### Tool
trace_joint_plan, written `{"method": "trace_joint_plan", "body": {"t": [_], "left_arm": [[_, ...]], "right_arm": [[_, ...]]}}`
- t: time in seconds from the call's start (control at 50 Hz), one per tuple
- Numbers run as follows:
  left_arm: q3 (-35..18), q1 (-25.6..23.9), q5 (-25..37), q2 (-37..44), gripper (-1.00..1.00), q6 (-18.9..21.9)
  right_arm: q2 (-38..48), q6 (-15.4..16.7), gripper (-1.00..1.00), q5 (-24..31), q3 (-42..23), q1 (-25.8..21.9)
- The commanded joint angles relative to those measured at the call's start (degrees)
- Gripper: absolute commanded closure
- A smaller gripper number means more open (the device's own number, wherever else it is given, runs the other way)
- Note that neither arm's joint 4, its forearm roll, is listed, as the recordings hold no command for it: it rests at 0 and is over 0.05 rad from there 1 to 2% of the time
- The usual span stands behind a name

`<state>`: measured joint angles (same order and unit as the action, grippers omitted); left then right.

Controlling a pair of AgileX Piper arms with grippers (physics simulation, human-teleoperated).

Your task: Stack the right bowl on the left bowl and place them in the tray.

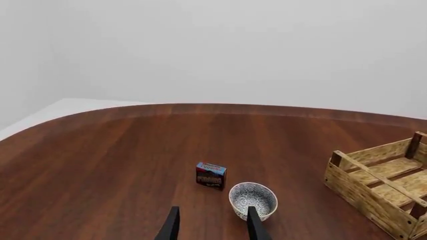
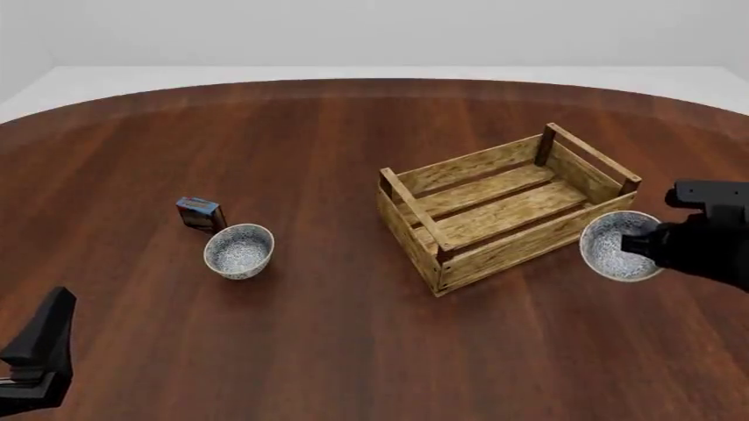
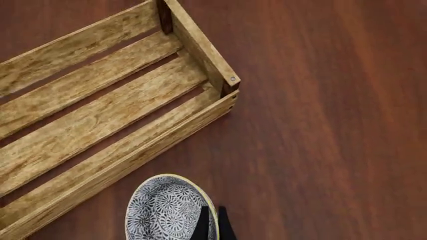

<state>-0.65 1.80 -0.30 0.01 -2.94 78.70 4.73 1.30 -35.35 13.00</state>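
Bowls look rigid, slick and breakable.
Right gripper [image 3: 212,222] pinches the right bowl [image 2: 617,246] by its rim; left gripper [image 1: 212,225] spread, empty.

Table [image 2: 328,351]: dark reddish wood, rounded far edge.
Tray [image 2: 506,210]: right of centre, set at an angle.
Left bowl [image 2: 238,251]: left of centre.
Blue box [image 2: 200,213]: just beside that bowl, farther back.

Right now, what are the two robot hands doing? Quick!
Left gripper: open, holding nothing, in front and to the left of the left bowl.
Right gripper: shut on the rim of the right bowl, beside the tray.
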Motion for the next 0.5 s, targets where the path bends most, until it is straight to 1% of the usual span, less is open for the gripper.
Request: {"method": "trace_joint_plan", "body": {"t": [0.02, 0.06, 0.1, 0.22, 0.26, 0.36, 0.4, 0.44, 0.46, 0.48, 0.5], "left_arm": [[-0.03, -0.07, -0.10, 0.00, -1.00, -0.13], [0.00, -0.17, -0.13, 0.00, -1.00, -0.11], [0.01, -0.26, -0.21, 0.00, -1.00, -0.06], [-0.07, -0.10, -0.18, 0.00, -1.00, -0.07], [0.02, -0.14, -0.25, 0.00, -1.00, -0.10], [0.23, -0.61, -0.33, 0.00, -1.00, -0.10], [0.10, -1.09, -0.22, 0.01, -1.00, -0.06], [-0.11, -1.21, 0.02, 0.01, -1.00, 0.11], [-0.38, -1.30, 0.24, 0.01, -1.00, 0.21], [-0.50, -1.40, 0.30, 0.01, -1.00, 0.29], [-0.82, -1.48, 0.54, 0.09, -1.00, 0.38]], "right_arm": [[-12.98, -1.78, 1.00, 7.65, 0.56, -4.90], [-14.08, -1.38, 1.00, 8.30, 0.47, -5.10], [-17.24, -1.13, 1.00, 10.54, -0.23, -6.16], [-23.64, -2.43, 1.00, 16.06, -3.20, -8.49], [-25.60, -3.77, 1.00, 17.46, -4.53, -9.41], [-27.98, -6.15, 1.00, 18.57, -6.72, -11.93], [-29.09, -7.89, 1.00, 18.64, -7.57, -13.05], [-29.32, -7.33, 1.00, 18.29, -8.08, -12.83], [-29.95, -8.55, 1.00, 18.45, -8.15, -14.86], [-30.21, -9.05, 1.00, 18.48, -8.31, -15.66], [-30.14, -8.22, 1.00, 18.21, -8.78, -15.12]]}}
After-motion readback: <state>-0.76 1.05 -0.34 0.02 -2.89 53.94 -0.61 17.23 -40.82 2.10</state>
